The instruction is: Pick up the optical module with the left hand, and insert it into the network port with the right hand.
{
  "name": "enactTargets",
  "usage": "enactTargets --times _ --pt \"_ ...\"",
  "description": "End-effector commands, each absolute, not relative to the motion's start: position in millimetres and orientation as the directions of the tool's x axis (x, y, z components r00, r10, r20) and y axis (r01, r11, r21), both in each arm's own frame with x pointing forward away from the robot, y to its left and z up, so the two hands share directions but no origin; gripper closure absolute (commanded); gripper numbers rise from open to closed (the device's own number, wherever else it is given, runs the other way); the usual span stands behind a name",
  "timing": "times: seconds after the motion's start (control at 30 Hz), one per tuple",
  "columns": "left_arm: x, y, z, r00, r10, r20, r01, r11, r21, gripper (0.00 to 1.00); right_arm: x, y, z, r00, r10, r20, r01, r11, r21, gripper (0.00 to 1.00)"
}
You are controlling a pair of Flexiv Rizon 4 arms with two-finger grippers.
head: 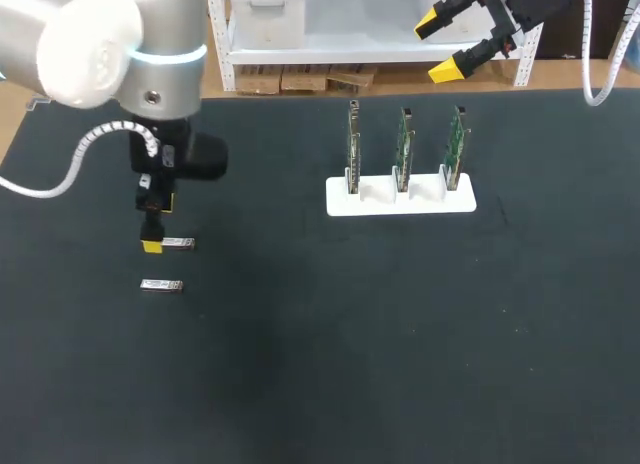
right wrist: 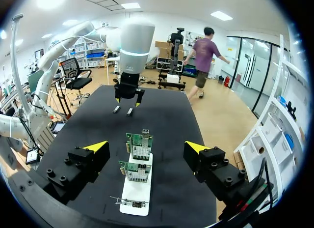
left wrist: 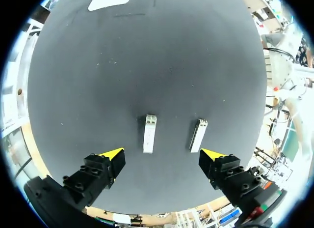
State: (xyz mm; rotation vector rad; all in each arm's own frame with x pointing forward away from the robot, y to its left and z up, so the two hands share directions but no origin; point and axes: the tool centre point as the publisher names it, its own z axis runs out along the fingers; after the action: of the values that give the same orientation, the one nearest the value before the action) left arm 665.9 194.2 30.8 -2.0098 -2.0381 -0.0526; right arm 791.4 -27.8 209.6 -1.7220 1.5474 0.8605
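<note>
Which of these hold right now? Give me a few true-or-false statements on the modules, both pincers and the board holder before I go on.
1. Two optical modules lie on the black mat. True: the first module and the second module.
2. The left pincer is shut on a module. False: it is open, and both modules lie loose on the mat ahead of it.
3. The white holder carries three upright circuit boards. True.
4. The right pincer grips a module. False: it is open and empty, up by the table's far edge.
</note>
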Motion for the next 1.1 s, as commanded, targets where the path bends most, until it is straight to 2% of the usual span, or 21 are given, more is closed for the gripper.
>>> enactTargets --times 0.03,0.47,1.1 --pt "668.0 190.8 28.0 -0.001 0.974 0.228 0.988 0.037 -0.152 0.00 789.8 -27.9 209.7 0.084 -0.562 -0.823 -0.996 -0.080 -0.047 0.00" --pt "667.1 215.2 21.3 -0.092 0.983 0.158 0.988 0.110 -0.112 0.00 789.8 -27.9 209.7 0.084 -0.562 -0.823 -0.996 -0.080 -0.047 0.00" --pt "679.2 212.2 8.9 -0.112 0.990 0.082 0.989 0.119 -0.091 0.00 789.8 -27.9 209.7 0.084 -0.562 -0.823 -0.996 -0.080 -0.047 0.00"
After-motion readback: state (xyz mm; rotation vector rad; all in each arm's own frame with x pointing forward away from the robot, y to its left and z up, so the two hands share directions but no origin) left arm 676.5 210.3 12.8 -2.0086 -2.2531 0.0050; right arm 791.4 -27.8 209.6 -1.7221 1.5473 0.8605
